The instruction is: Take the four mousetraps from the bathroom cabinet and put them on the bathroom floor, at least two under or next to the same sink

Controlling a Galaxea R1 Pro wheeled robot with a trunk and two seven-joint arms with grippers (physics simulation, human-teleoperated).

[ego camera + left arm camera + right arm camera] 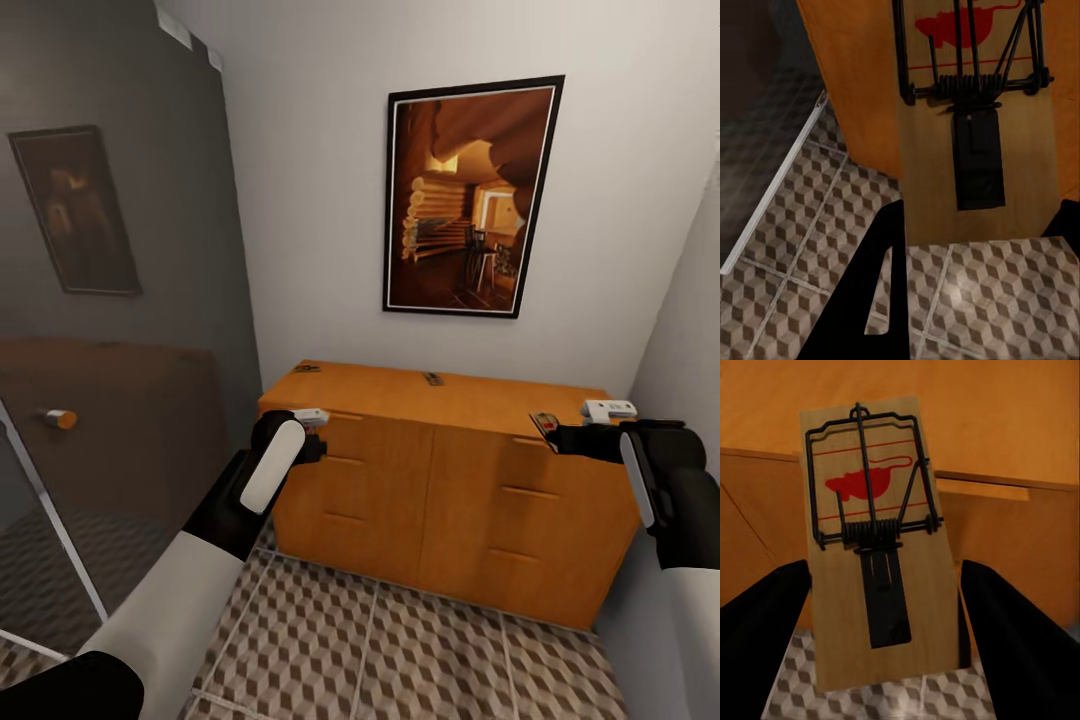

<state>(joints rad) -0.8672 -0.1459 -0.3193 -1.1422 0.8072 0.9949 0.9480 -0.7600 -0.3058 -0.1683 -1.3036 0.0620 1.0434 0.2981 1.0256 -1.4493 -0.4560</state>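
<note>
Tiled floor [400, 650] below cabinet [450, 480] — both grippers [318, 437] [560, 432] clasp mousetraps [975, 127] [874, 540], red-mouse prints clear at wrists

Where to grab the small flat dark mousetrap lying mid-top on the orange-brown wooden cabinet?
Probably pinch two opposite side edges, coming straight down. The mousetrap lies flat on the cabinet top, so only its thin edges offer purchase, and nothing stands close around it. Its exact orientation is too small to tell.

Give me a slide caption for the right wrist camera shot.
Right gripper holds a wooden mousetrap with a red mouse print before the orange cabinet.
</note>
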